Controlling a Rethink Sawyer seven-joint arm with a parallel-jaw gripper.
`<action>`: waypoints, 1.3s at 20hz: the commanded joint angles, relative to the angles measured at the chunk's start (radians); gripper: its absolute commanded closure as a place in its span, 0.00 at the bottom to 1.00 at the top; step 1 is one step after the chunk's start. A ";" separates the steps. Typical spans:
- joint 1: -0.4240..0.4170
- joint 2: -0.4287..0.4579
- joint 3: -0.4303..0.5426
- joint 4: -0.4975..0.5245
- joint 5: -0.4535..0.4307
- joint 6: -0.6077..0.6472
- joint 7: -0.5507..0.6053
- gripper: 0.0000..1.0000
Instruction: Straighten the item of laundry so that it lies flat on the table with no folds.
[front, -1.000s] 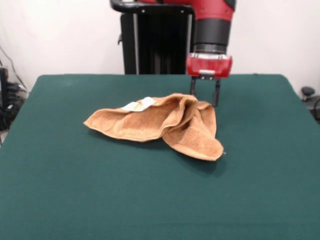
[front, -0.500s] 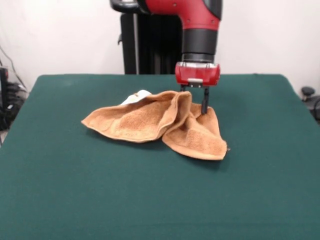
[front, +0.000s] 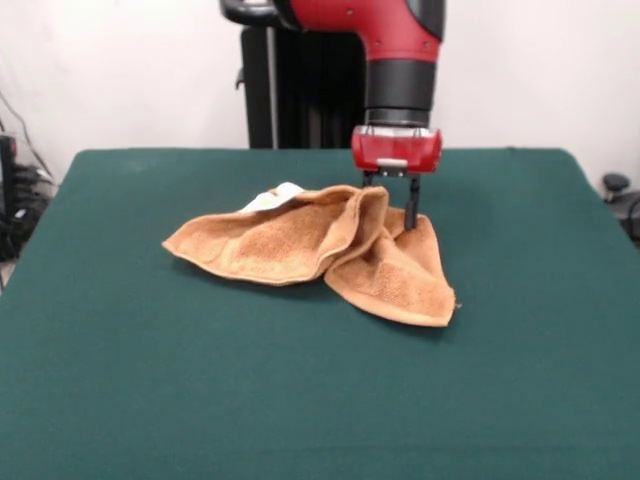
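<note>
The item of laundry (front: 290, 245), an orange-tan terry towel, lies crumpled on the green table (front: 200, 400), a little behind its middle. It is folded into two lobes with a raised ridge between them. A white label (front: 275, 197) sticks up at its far edge. My gripper (front: 390, 210) hangs from the red arm, down at the towel's far right part. It stands open, astride the raised ridge. Its finger on the picture's right touches the cloth of the right lobe. The finger on the picture's left is mostly hidden behind the ridge.
The black pedestal (front: 300, 90) stands behind the table's far edge. Cables and dark gear (front: 15, 200) sit off the left side, and a small black object (front: 615, 185) off the right. Green table surface runs wide on all sides of the towel.
Over the last second the gripper moved to the picture's left and lowered onto the towel's ridge, nudging the folds slightly. In the last half second almost nothing moved.
</note>
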 joint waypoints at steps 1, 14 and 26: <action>0.101 0.024 0.044 -0.133 0.183 0.283 0.116 0.00; 0.163 0.271 0.003 -0.278 0.229 0.106 0.150 0.00; 0.205 0.262 -0.037 -0.277 0.263 0.114 0.132 1.00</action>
